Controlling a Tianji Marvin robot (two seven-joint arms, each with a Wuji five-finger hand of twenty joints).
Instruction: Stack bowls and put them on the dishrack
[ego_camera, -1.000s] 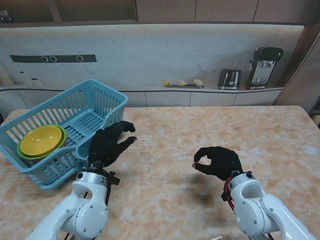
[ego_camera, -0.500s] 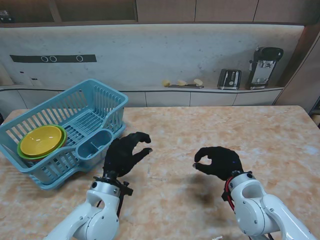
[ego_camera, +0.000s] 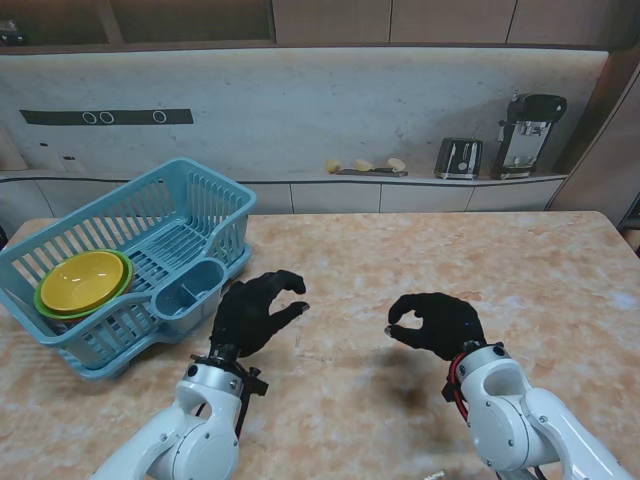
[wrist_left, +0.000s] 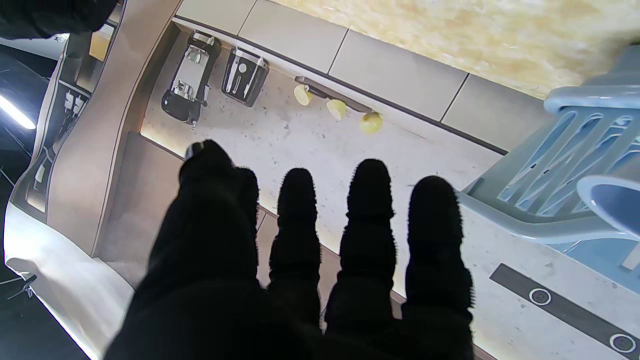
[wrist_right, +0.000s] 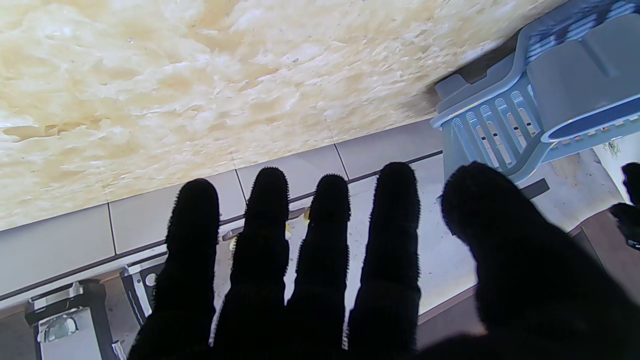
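A: Bowls?
B: Yellow bowl (ego_camera: 82, 277) nested in green bowl (ego_camera: 45, 300), both inside the blue dishrack (ego_camera: 205, 195) at bench (ego_camera: 400, 250) far left.
A: Hands?
B: Left hand (ego_camera: 252, 313) empty, fingers spread, just right of rack. Right hand (ego_camera: 432, 322) empty, fingers loosely curled, over bare bench.

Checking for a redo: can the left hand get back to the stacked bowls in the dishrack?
Probably yes. Left hand is open beside the dishrack, and the yellow bowl nested in the green bowl lies uncovered.

Yellow bowl (ego_camera: 82, 278) nested in green bowl (ego_camera: 45, 300), inside blue dishrack (ego_camera: 215, 195).
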